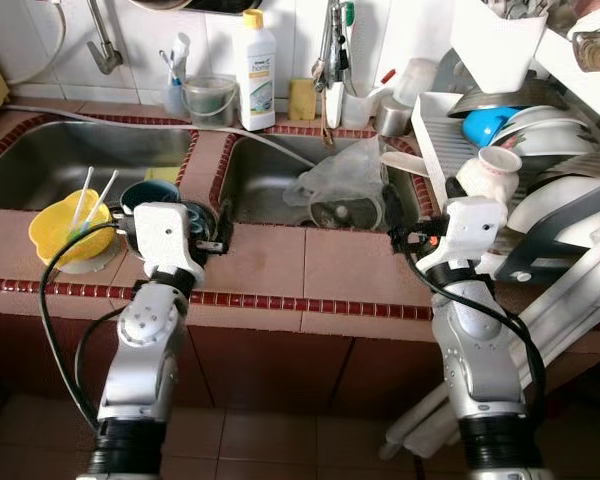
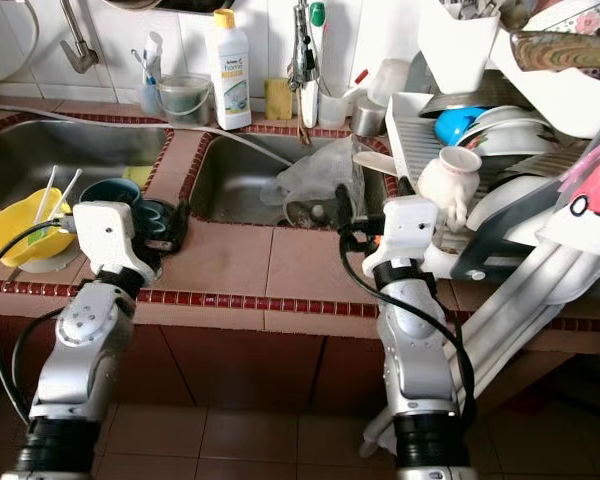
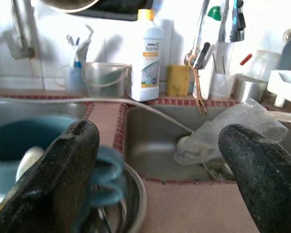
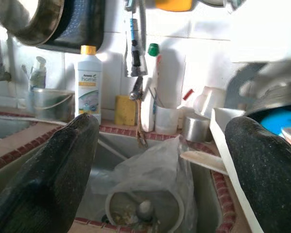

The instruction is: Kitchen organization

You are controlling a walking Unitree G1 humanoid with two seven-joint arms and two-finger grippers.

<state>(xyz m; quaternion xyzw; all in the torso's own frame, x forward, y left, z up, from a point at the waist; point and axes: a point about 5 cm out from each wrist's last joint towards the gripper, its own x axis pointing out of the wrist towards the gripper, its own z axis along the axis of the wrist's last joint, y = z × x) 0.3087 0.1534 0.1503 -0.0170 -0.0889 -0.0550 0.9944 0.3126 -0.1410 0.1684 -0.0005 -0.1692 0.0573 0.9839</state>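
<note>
Left eye view shows two steel sink basins (image 1: 100, 150) set in a red-tiled counter (image 1: 280, 270), one upright white detergent bottle (image 1: 257, 70) on the back ledge, one yellow bowl (image 1: 65, 228) holding two sticks. Both arms reach forward over the counter: left gripper (image 3: 160, 160) and right gripper (image 4: 160, 160) gape wide, holding nothing

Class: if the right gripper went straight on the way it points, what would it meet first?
Probably the tiled back wall or the things in front of it; the open right gripper points over the bag, though depth is unclear.
</note>
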